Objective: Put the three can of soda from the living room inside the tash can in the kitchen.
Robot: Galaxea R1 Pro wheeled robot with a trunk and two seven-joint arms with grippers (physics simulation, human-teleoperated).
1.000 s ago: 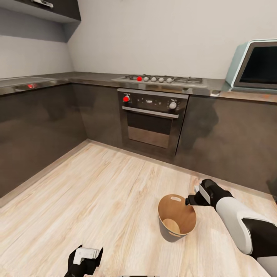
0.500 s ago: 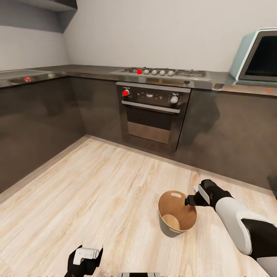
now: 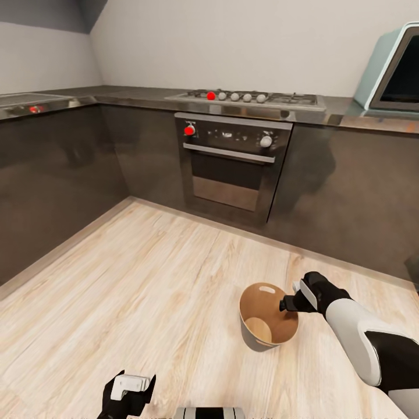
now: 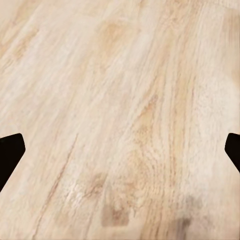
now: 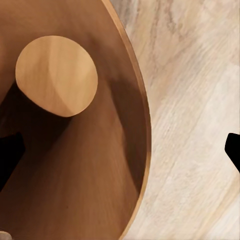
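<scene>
Pale wood floor (image 3: 145, 279) lay before the oven (image 3: 230, 169). Lower right of centre stood the tash can (image 3: 269, 317), apparently empty; no cans visible, so all three seemed left. Right gripper (image 3: 289, 303) touched its rim, wide and empty; left gripper (image 3: 129, 389) likewise wide.

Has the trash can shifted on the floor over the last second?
No. The tash can keeps its place on the floor planks; only the camera tilted, sliding the oven up the frame.

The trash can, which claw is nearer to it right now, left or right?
Right. The right claw hangs at the trash can's rim, on its right side. The left claw hangs low over the floor, well off to the can's left.
</scene>
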